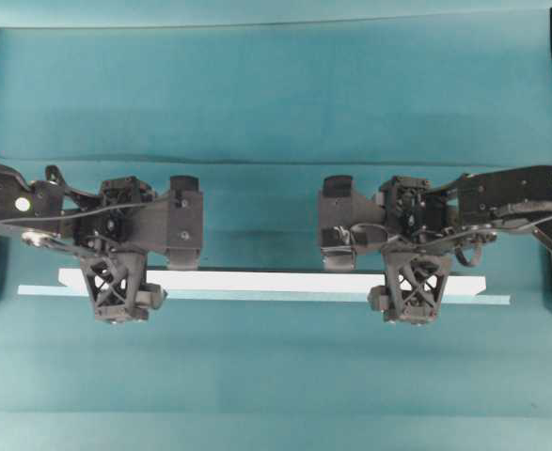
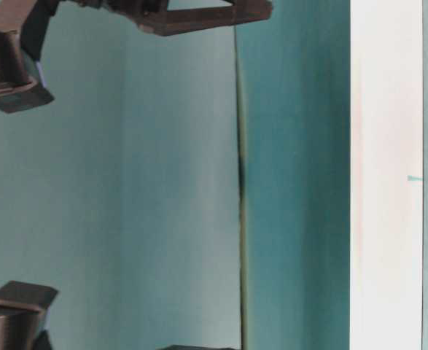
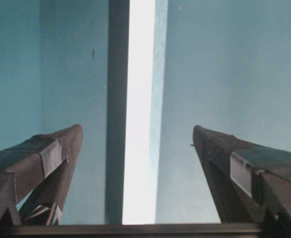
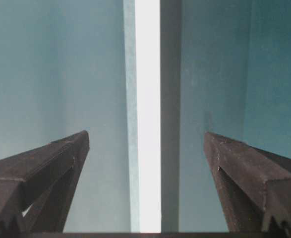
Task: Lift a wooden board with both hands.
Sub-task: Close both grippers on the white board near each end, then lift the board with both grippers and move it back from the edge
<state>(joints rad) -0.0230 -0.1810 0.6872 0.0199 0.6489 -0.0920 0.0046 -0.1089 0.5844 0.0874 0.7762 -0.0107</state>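
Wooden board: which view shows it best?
Overhead exterior: the wooden board shows nearly full length, both angled ends visible, each gripper over one end. The wrist views show only a bright strip between open fingers; the table-level view shows a cropped pale band.

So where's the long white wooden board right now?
In the overhead view the long white wooden board lies flat across the teal table, below centre, with each open end effector straddling one end.

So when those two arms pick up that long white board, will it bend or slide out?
The wooden board looks flat and straight-edged, so probably stiff. It is long and narrow, so a one-ended lift would likely tilt it. Its smooth white face may be slippery.
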